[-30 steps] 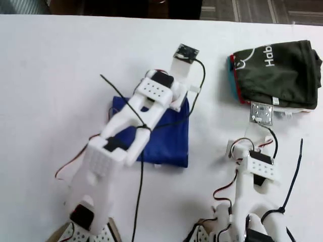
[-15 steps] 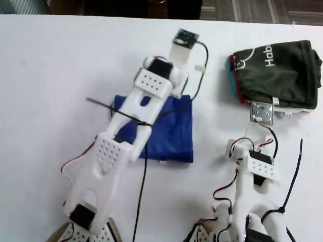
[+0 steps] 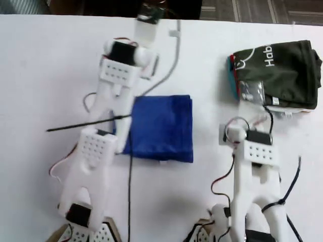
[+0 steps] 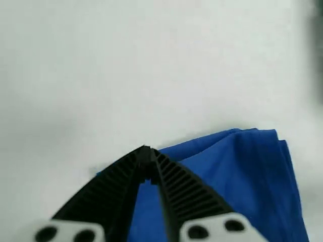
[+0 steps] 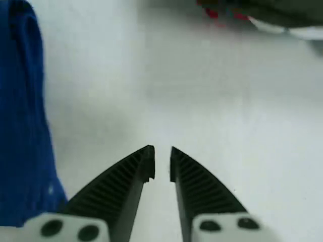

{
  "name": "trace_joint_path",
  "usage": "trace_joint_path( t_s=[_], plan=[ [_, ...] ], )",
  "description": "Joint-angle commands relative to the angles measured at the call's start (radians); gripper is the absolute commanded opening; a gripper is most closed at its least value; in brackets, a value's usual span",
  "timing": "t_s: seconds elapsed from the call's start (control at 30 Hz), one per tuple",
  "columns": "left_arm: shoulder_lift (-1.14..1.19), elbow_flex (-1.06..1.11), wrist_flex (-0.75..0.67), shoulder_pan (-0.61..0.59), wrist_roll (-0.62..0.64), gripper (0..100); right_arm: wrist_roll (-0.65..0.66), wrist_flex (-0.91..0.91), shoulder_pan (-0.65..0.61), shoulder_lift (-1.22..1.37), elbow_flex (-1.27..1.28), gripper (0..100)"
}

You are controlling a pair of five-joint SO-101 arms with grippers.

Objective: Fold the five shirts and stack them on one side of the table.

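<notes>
Left gripper (image 4: 148, 155) lifted clear above blue shirt (image 3: 161, 128), closed, empty; right gripper (image 5: 161, 155) slightly parted, empty.

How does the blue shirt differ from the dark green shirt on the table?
The blue shirt is plain, while the dark green shirt carries white print. The blue shirt lies alone, directly on the table; the dark green shirt sits on top of a pile of other clothes. Both are folded.

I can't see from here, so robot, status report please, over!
Left gripper jaws shut, empty. Right gripper jaws slightly open, empty, beside the stack. Blue shirt folded, apart from the stack.
</notes>
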Motion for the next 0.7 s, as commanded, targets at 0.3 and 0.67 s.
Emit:
trace_joint_path(
  t_s=[0.3, 0.67],
  plan=[
    [-0.657, 0.771, -0.026, -0.476, -0.091, 3, -0.133, 0.226, -0.325, 0.344, -0.546, 22.1],
    [-0.951, 1.264, -0.269, -0.798, -0.118, 3, -0.181, 0.622, -0.430, 1.009, -1.186, 28.3]
  ],
)
